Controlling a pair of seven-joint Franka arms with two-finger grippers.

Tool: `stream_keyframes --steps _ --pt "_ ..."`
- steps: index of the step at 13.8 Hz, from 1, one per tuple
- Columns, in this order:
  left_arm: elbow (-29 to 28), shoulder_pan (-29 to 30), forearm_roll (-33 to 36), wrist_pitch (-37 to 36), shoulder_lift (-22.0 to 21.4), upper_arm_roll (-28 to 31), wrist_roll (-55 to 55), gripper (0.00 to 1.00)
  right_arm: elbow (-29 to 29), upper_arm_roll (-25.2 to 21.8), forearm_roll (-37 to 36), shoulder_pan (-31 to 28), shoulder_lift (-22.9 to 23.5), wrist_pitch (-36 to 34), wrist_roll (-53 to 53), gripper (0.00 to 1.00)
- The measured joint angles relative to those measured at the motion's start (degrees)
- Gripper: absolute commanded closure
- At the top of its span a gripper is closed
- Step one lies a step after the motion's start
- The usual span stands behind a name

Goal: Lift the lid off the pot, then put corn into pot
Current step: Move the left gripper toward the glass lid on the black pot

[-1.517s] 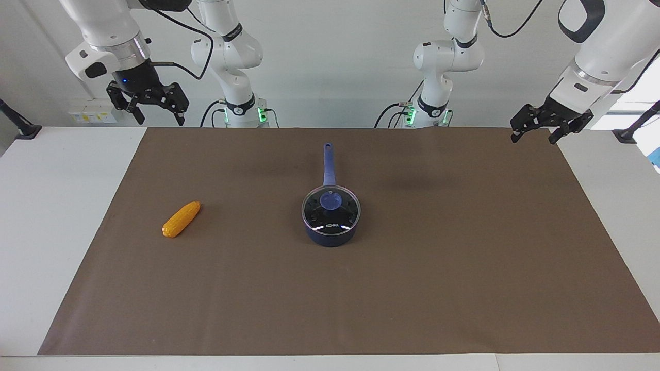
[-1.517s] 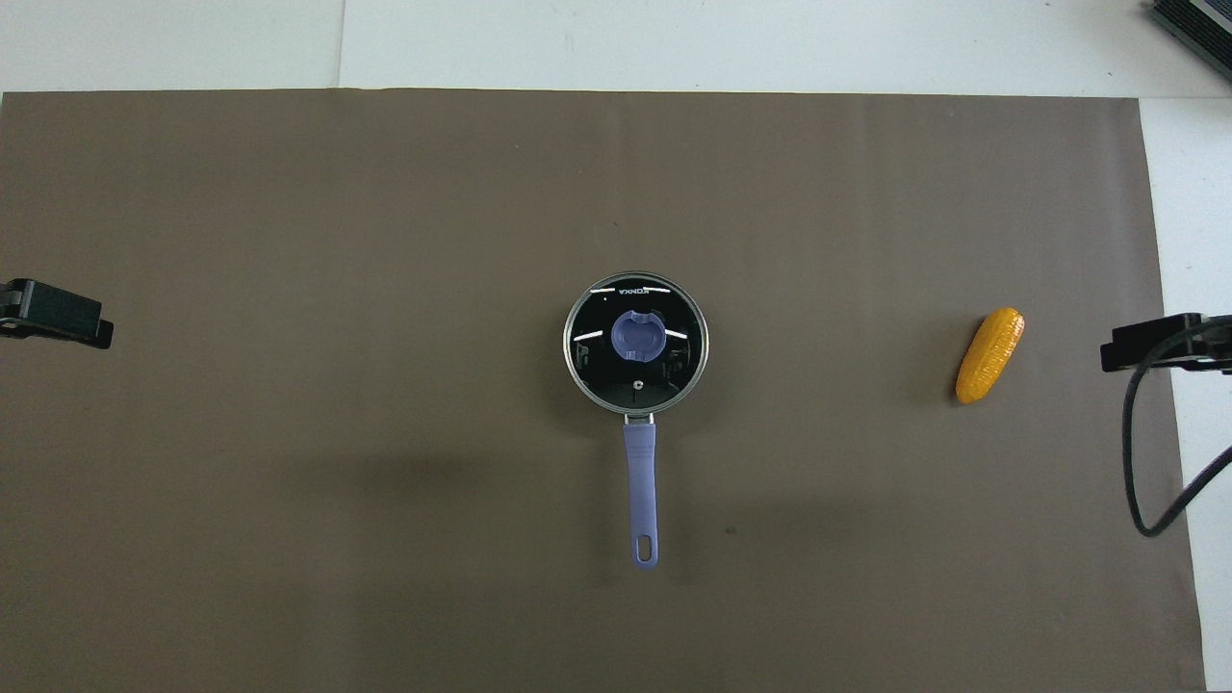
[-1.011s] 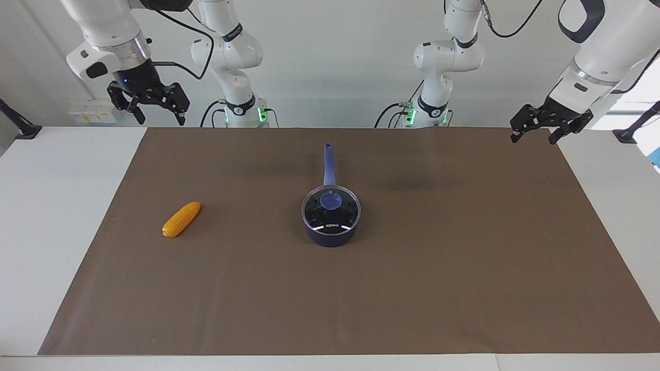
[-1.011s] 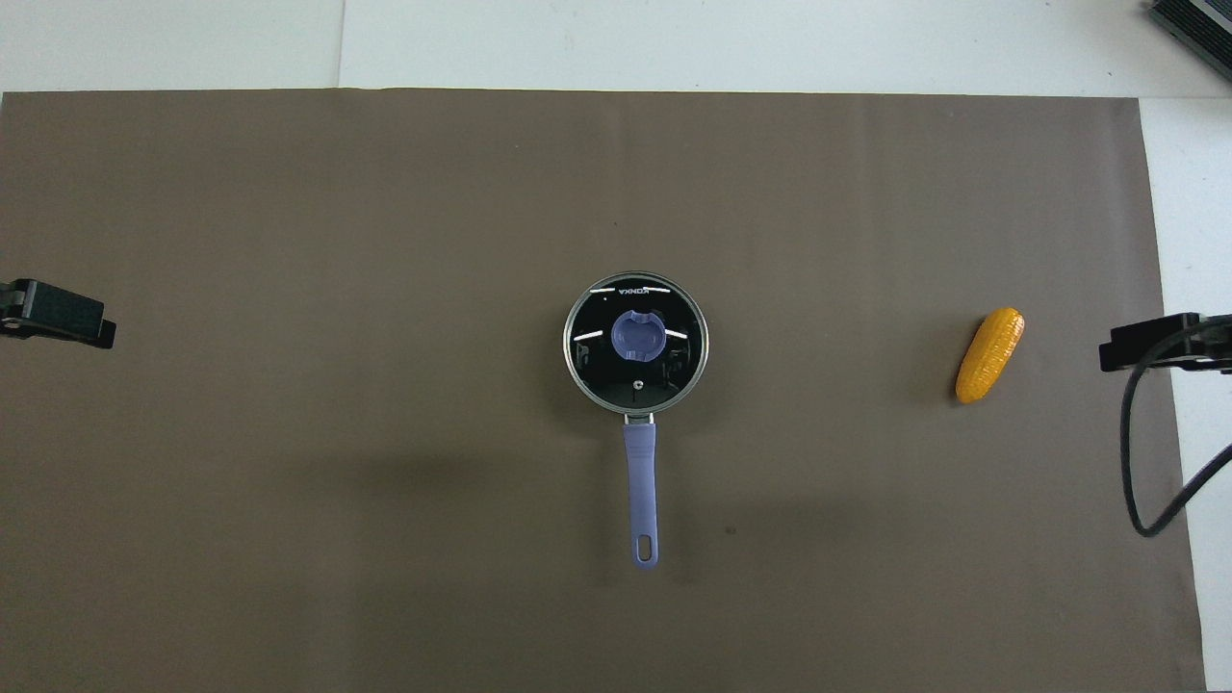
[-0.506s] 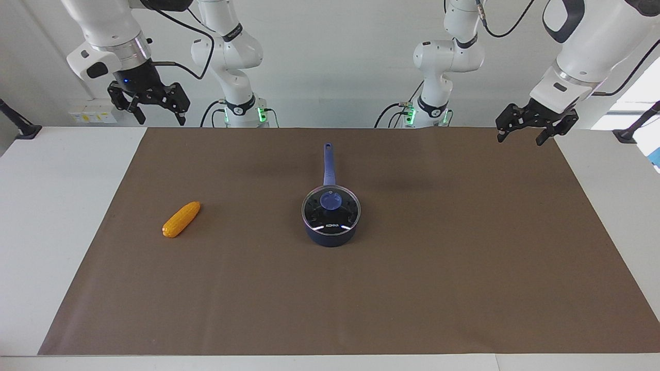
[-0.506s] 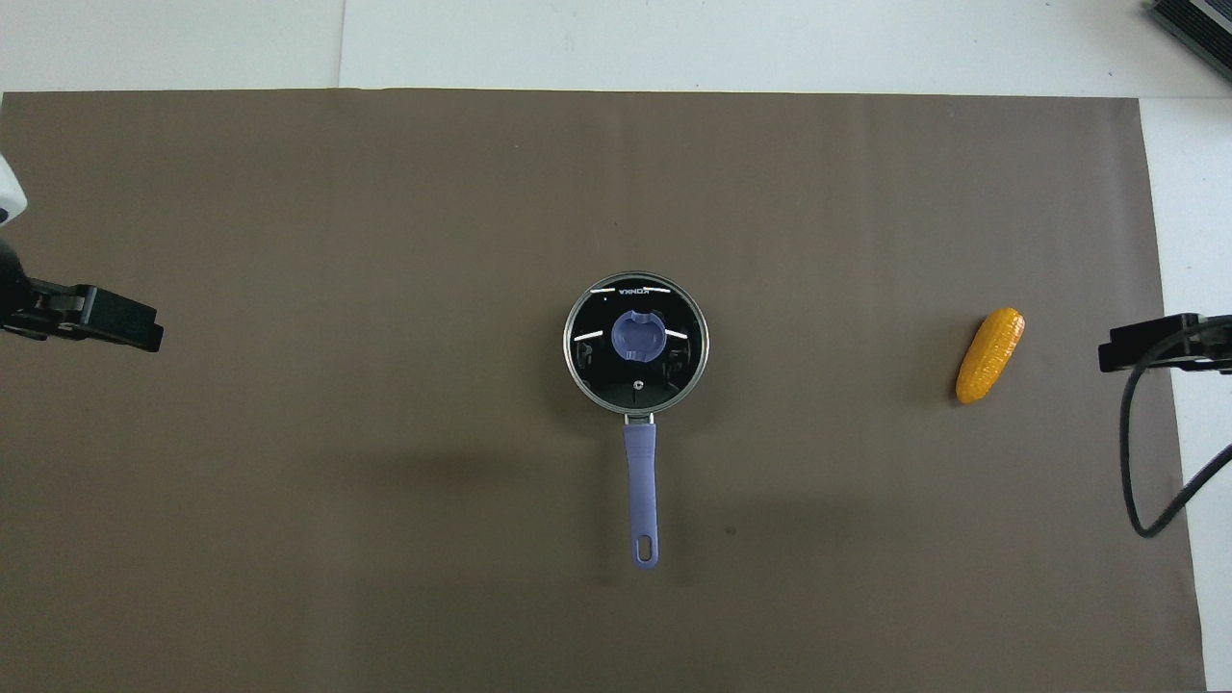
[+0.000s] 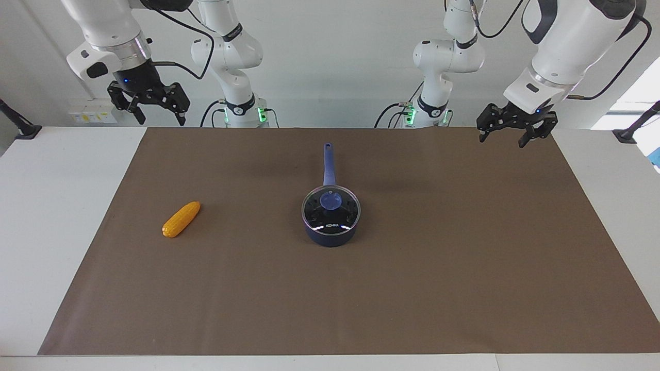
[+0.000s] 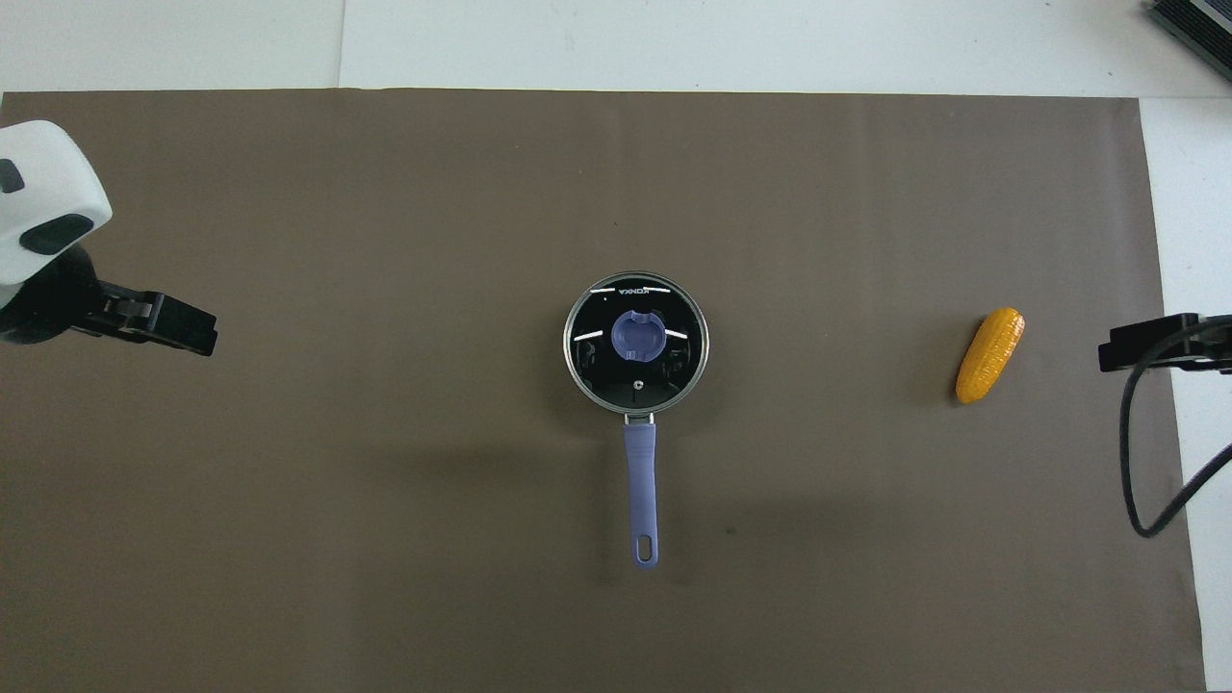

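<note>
A dark blue pot point(image 7: 330, 234) point(image 8: 638, 474) stands mid-mat, its long handle pointing toward the robots. The glass lid point(image 7: 343, 210) point(image 8: 674, 351) with a blue knob sits on it. The yellow-orange corn point(image 7: 181, 219) point(image 8: 989, 354) lies on the mat toward the right arm's end. My left gripper point(image 7: 503, 137) point(image 8: 183, 330) hangs open in the air over the mat's edge at the left arm's end. High above the table edge at its own end, my right gripper point(image 7: 158, 118) point(image 8: 1131, 352) waits open. Neither holds anything.
A brown mat point(image 7: 464, 268) point(image 8: 385, 192) covers most of the white table point(image 7: 46, 206). A black cable point(image 8: 1141, 462) loops down from the right arm. Dark clamp stands point(image 7: 20, 126) sit at both table ends.
My left arm has swung inward from its end of the table toward the pot, gripper still open. The right arm, pot, lid and corn have not moved.
</note>
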Motion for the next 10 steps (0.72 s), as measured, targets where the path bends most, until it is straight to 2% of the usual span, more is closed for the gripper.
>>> stream_keyframes --steps 10 --pt "-0.8 -10.2 0.0 5.2 3.4 -0.2 -14.4 0.00 0.0 0.0 0.0 0.0 0.0 0.0 0.0 0.00"
